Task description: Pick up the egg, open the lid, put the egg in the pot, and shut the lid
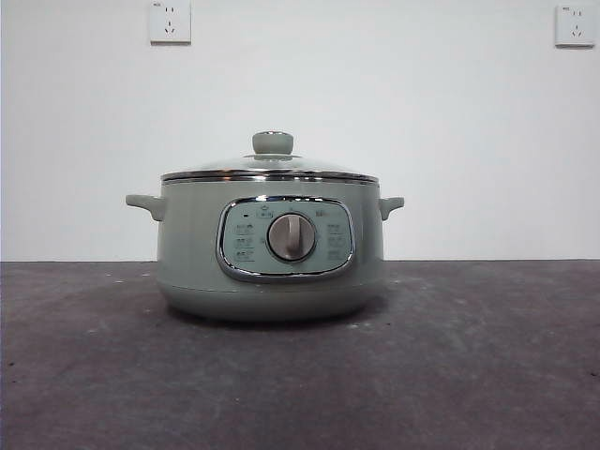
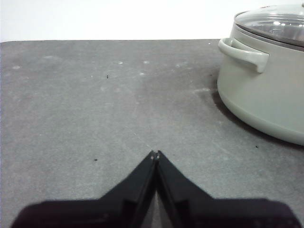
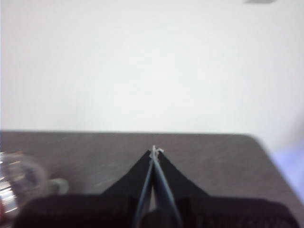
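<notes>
We see one pot [image 1: 270, 253], pale sage green, standing on the dark grey table [image 1: 487, 375] at about the middle of the front view. It carries one grey dial [image 1: 292, 236] set in one chrome-framed control panel [image 1: 286, 238] that faces the front camera, and two small side handles [image 1: 145, 204], one at each side of the body. One lid [image 1: 270, 169] sits closed on the pot, its steel rim lying level around the top edge and its single green knob [image 1: 273, 142] upright at the centre. Through the glass we cannot make out anything inside. We find no egg in any of the three views, so we cannot tell where it is.

There are two grippers, and neither shows in the front view. The left gripper [image 2: 155, 154] has its two black jaws pressed together at the tips and holds nothing. It hangs over bare table, well apart from the pot, whose near handle and a part of the lid show at the edge of the left wrist view. The right gripper [image 3: 154, 151] also has its two jaws pressed together at the tips, with nothing between them. Its view is blurred; it looks across the table toward the white wall [image 1: 84, 131], and a blurred edge of the glass lid and one handle appear at the side of that picture.

On the wall behind the pot we count two white sockets [image 1: 170, 21], one toward each upper corner of the front view.
</notes>
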